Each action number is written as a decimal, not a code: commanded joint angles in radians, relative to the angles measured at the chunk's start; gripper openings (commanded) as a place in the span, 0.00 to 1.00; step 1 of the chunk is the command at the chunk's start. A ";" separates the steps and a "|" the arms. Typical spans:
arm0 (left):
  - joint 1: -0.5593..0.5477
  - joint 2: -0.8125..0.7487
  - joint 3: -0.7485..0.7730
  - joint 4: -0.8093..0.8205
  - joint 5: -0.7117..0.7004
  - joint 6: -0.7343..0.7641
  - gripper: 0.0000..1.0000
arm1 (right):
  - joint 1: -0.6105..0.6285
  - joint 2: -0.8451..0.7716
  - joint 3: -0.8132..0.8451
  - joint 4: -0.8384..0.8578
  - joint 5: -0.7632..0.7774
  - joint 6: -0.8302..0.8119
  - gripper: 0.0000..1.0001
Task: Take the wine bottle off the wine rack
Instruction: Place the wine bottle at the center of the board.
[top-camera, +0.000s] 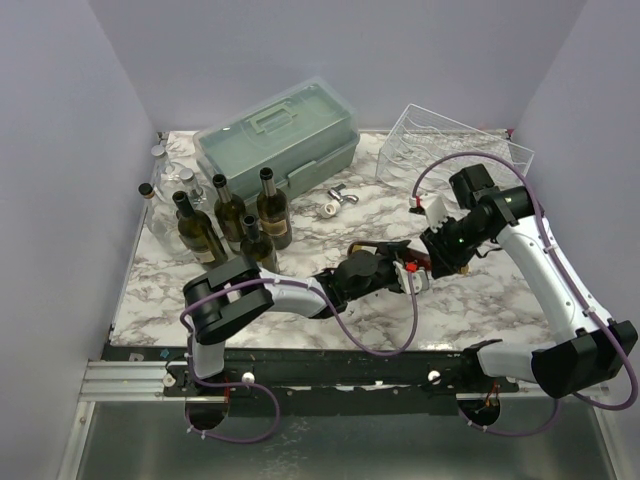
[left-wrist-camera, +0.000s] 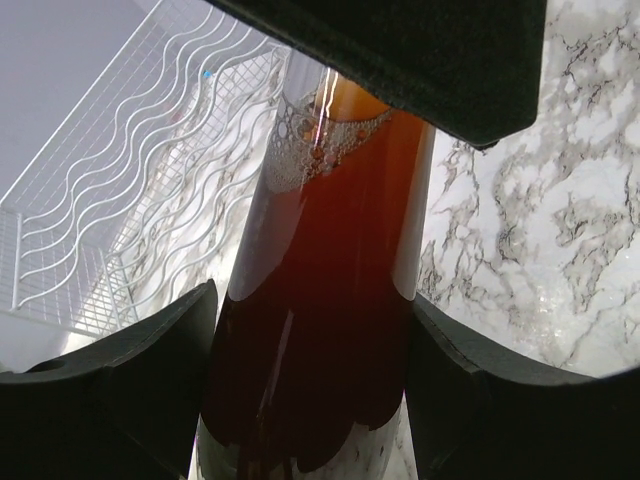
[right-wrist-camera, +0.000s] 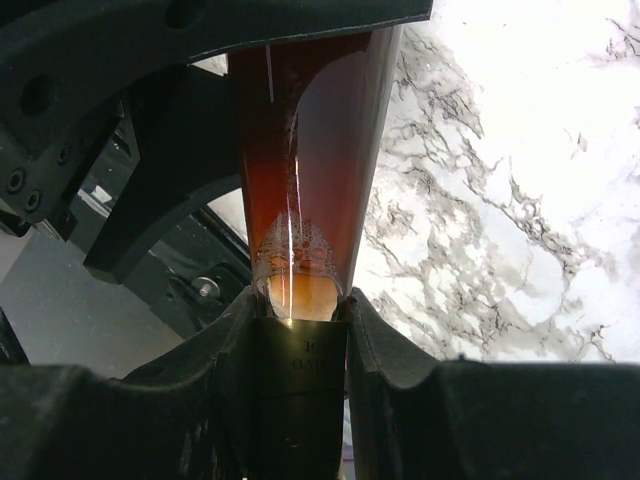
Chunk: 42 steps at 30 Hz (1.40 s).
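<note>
My right tool (right-wrist-camera: 300, 320) clamps the wine bottle (left-wrist-camera: 320, 330) at its gilt neck band, print unreadable; my left tool (left-wrist-camera: 312, 300) flanks the body, grip unclear; bottle hangs clear of the wine rack (top-camera: 455, 145), over the surface (top-camera: 500, 300)

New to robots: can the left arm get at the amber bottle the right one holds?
Likely yes: the fingers of the left gripper sit either side of the wine bottle, seemingly touching it; the right gripper holds only the neck.

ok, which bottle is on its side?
The amber-filled wine bottle mid-table, horizontal between the left gripper and right gripper; the dark bottles at rear left all stand upright.
</note>
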 joint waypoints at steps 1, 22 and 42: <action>0.000 -0.032 -0.016 -0.005 0.033 -0.057 0.11 | 0.005 -0.015 0.066 -0.021 -0.161 -0.006 0.08; 0.024 -0.234 -0.190 0.043 0.108 -0.353 0.00 | -0.011 -0.023 0.329 0.069 -0.352 0.044 0.78; 0.073 -0.337 -0.303 0.198 0.097 -0.655 0.00 | -0.010 -0.196 0.071 0.363 -0.816 -0.439 0.92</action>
